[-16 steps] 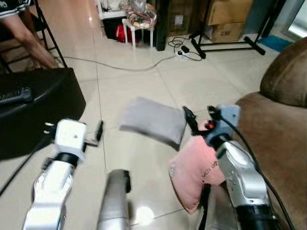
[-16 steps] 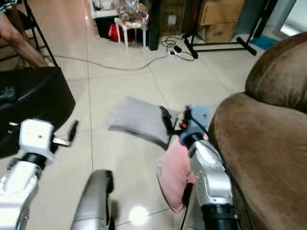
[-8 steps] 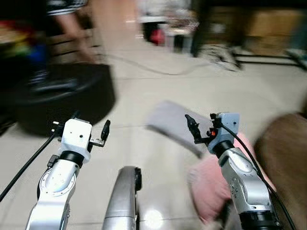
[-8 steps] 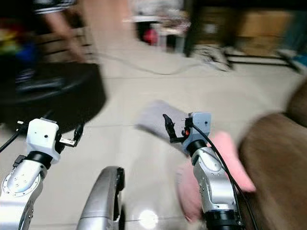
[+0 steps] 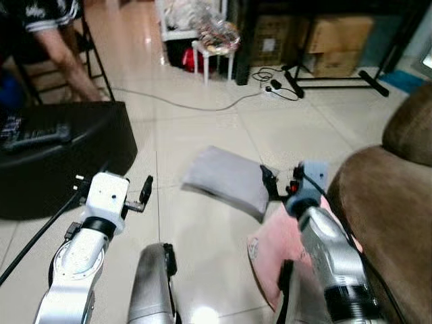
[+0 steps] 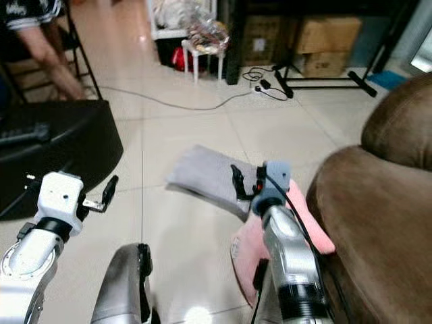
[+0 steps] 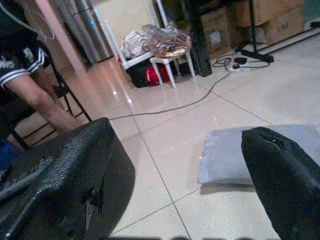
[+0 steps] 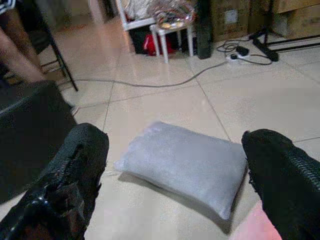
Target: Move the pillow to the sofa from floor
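Pillow (image 8: 182,163), grey, lies flat on the tiled floor (image 5: 202,121) just ahead of the right claw (image 8: 175,175), whose two black fingers stand wide apart around empty air. The left claw (image 5: 145,192) hovers well to the pillow's side, its fingers open and empty. A pink cushion (image 5: 280,246) sits half hidden behind the right arm, against the brown sofa (image 5: 391,202).
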